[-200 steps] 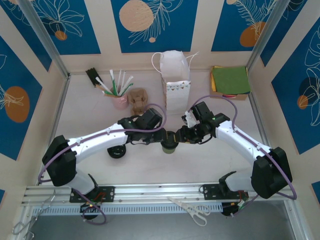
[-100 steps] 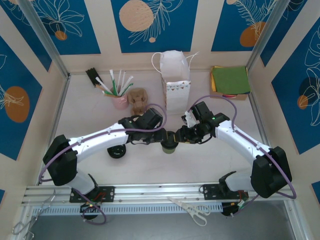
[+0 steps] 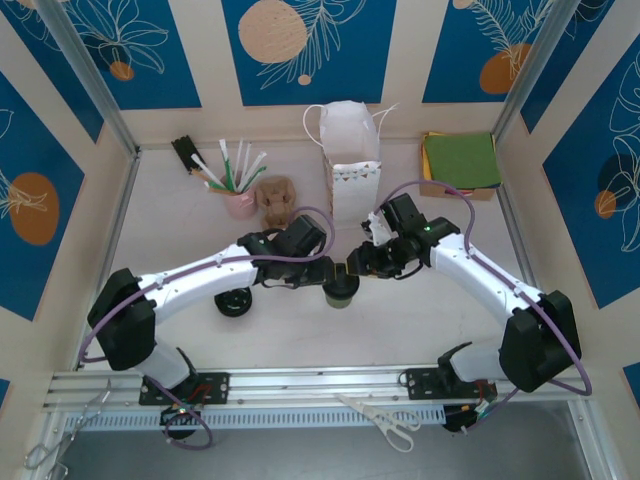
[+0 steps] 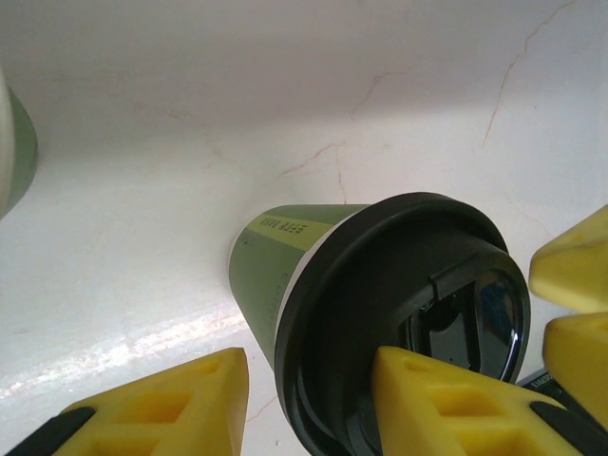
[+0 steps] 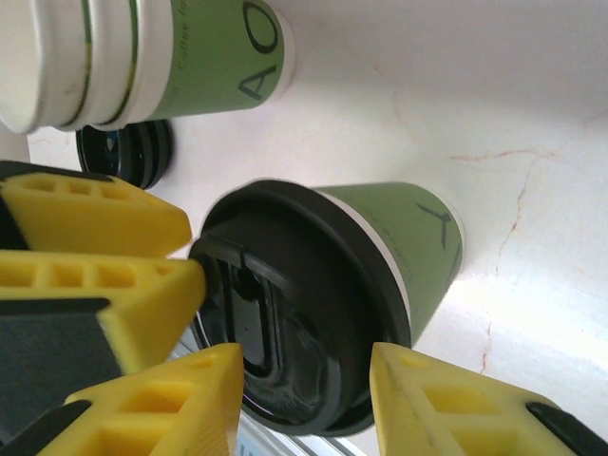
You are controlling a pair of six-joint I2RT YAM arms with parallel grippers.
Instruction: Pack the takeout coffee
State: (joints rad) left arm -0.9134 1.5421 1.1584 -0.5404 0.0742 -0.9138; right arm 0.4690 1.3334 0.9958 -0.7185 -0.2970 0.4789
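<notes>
Blue leaf-print wall panels (image 3: 300, 45) close three sides of one white, veined table (image 3: 400, 330). Two white arms, left arm (image 3: 200, 275) and right arm (image 3: 480, 275), meet near its middle. One white paper bag (image 3: 352, 150) stands upright behind them. One stack of lidless green cups (image 5: 142, 52) is close by. One takeout coffee (image 3: 341, 290), black-lidded, stands on the table between the grippers, before the bag. Left gripper (image 4: 309, 366): spread, bare table showing between one finger and the cup. Right gripper (image 5: 306, 351): fingers parted at the lid's rim; whether they pinch it I cannot tell. One small stack of black lids (image 3: 233, 303) sits left of the coffee.
</notes>
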